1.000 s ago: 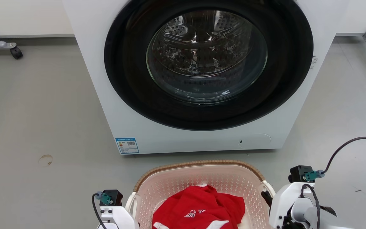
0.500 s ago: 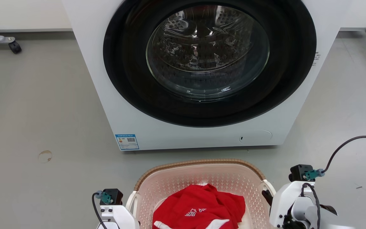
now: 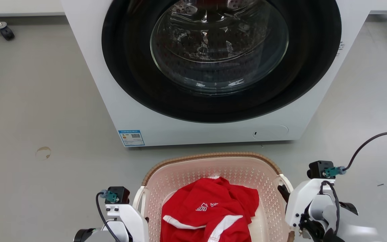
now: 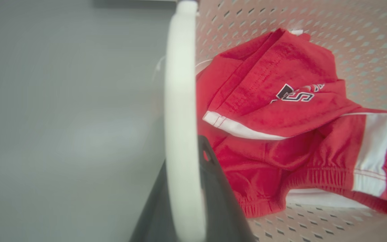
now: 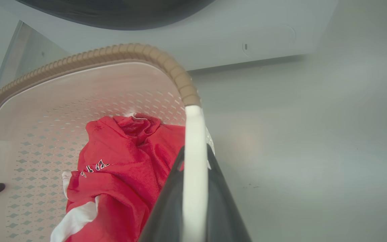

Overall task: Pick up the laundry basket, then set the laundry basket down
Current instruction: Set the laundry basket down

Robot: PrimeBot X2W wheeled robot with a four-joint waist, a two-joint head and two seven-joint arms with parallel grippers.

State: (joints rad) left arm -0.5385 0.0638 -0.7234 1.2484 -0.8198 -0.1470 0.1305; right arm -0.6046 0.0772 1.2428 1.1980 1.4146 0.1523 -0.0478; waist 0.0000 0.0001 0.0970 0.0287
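As the left gripper (image 4: pixel 183 158) and right gripper (image 5: pixel 195 151) each pinch one of its white handles (image 5: pixel 193 131), the basket (image 3: pixel 213 156) with red clothing (image 3: pixel 210 210) faces a washer (image 3: pixel 193 132).

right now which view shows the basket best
Head view: the basket shows its rim, both handles and the shirt inside. The left wrist view shows its left handle and wall; the right wrist view its right handle and some rim.
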